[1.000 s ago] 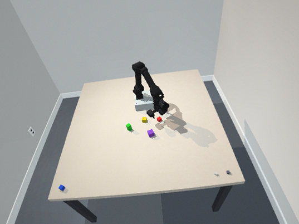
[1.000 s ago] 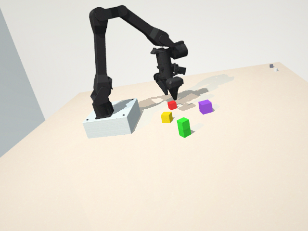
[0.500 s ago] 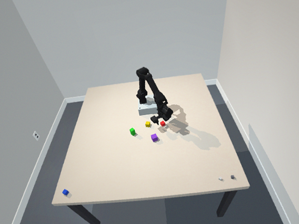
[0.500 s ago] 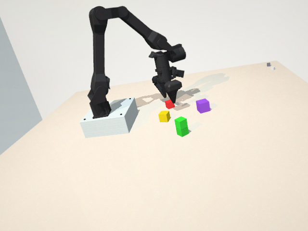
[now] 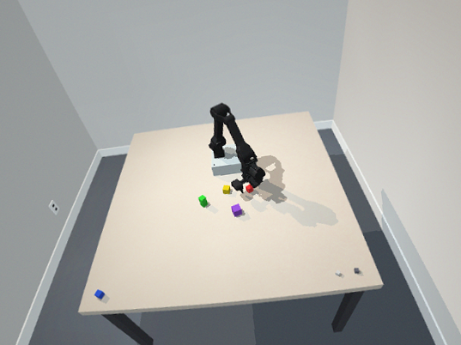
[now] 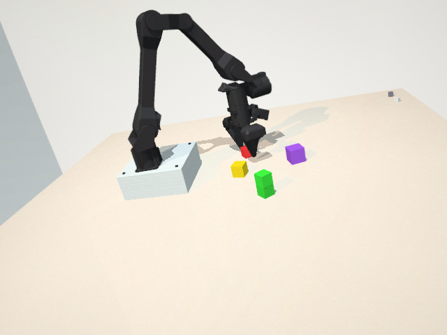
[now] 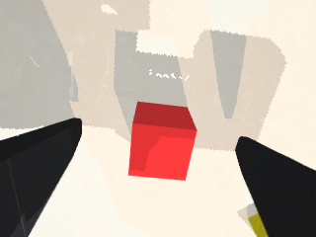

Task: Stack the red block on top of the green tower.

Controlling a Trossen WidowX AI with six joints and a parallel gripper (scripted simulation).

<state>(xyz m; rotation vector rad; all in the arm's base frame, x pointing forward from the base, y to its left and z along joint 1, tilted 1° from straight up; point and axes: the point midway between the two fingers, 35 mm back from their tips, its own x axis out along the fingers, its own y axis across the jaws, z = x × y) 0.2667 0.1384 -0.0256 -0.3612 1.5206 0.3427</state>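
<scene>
The red block [image 5: 249,188] [image 6: 246,152] [image 7: 161,150] sits on the table. My gripper [image 6: 248,151] [image 7: 161,134] is open, pointing down low over the red block. In the wrist view the block shows between the two fingertips, with a gap on either side. In the exterior view the near finger partly hides it. The green tower [image 5: 203,201] [image 6: 264,184] is two green blocks, one on the other, and stands upright apart from the gripper.
A yellow block [image 5: 226,189] [image 6: 239,169] [image 7: 257,226] lies near the gripper, between the red block and the tower. A purple block [image 5: 236,210] [image 6: 295,153] lies farther from the base. A blue block [image 5: 99,293] and two tiny blocks lie near the table's far corners from the base.
</scene>
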